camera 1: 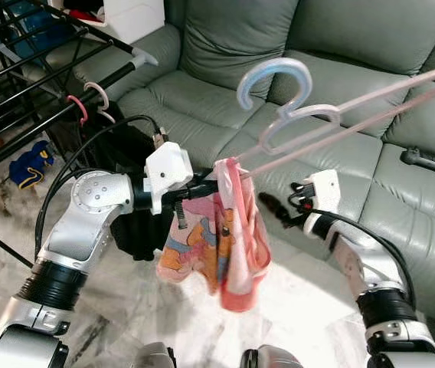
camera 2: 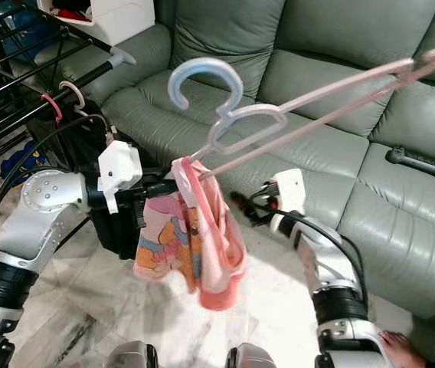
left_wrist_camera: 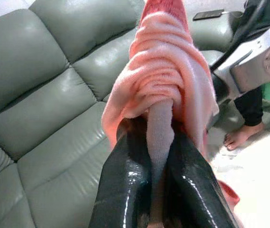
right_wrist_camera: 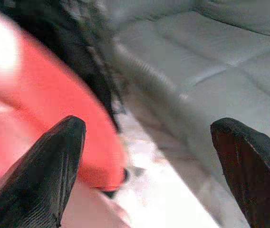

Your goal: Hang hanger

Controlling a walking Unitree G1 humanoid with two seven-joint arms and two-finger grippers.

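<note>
Pink hanger (camera 1: pixel 340 115) with garment (camera 1: pixel 225 230) | left gripper (left_wrist_camera: pixel 156 156) pinches its end | right gripper (right_wrist_camera: pixel 149 161) spread, empty

- The hanger (camera 1: pixel 332 115) runs past the picture's right edge, so its far end is cut off.
- The pink garment (left_wrist_camera: pixel 166 80) covers the tips of the left pincer (left_wrist_camera: pixel 159 156).
- In the right wrist view the garment (right_wrist_camera: pixel 40 114) is a red blur.
- A person's bare foot (camera 2: pixel 401 354) is cropped at the bottom edge.
</note>
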